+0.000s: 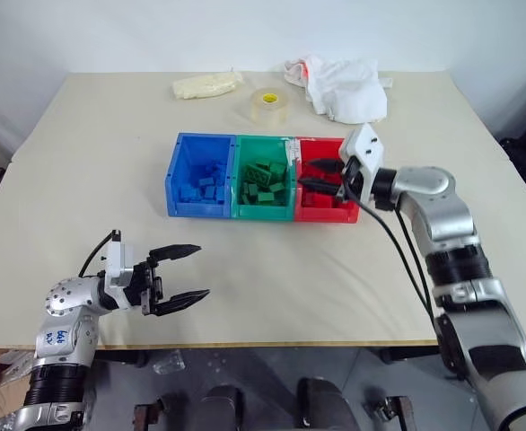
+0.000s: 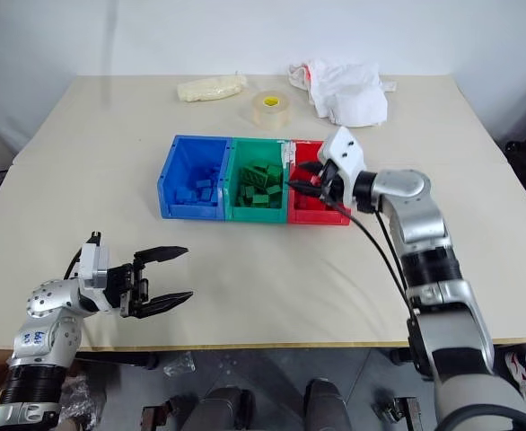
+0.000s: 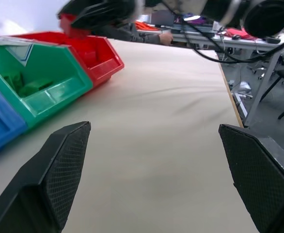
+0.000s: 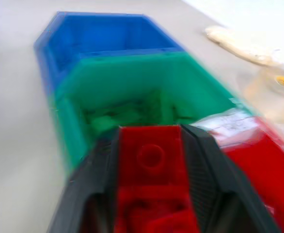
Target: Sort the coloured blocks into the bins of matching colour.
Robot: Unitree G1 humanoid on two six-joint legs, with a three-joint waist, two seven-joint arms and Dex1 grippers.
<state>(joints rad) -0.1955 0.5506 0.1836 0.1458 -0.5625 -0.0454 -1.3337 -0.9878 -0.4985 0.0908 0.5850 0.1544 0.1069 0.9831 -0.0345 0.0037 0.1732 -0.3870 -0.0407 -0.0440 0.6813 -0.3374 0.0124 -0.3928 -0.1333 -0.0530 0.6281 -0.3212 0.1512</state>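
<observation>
Three joined bins stand in a row mid-table: the blue bin [image 1: 175,180] with blue blocks [image 1: 205,184] inside, the green bin [image 1: 261,214] with several green blocks [image 1: 265,180], and the red bin [image 1: 328,215]. My right gripper [image 1: 319,175] hovers over the red bin, pointing toward the green one. It is opening around a red studded block [image 4: 149,165], which sits between the two black fingers in the right wrist view. My left gripper [image 1: 200,270] is low over the table's front left, open and holding nothing, well apart from the bins.
At the back of the table lie a clear tape roll [image 1: 268,106], a crumpled white cloth [image 1: 344,85] and a pale yellowish packet [image 1: 207,85]. The table's front edge [image 1: 272,343] runs just this side of my left gripper.
</observation>
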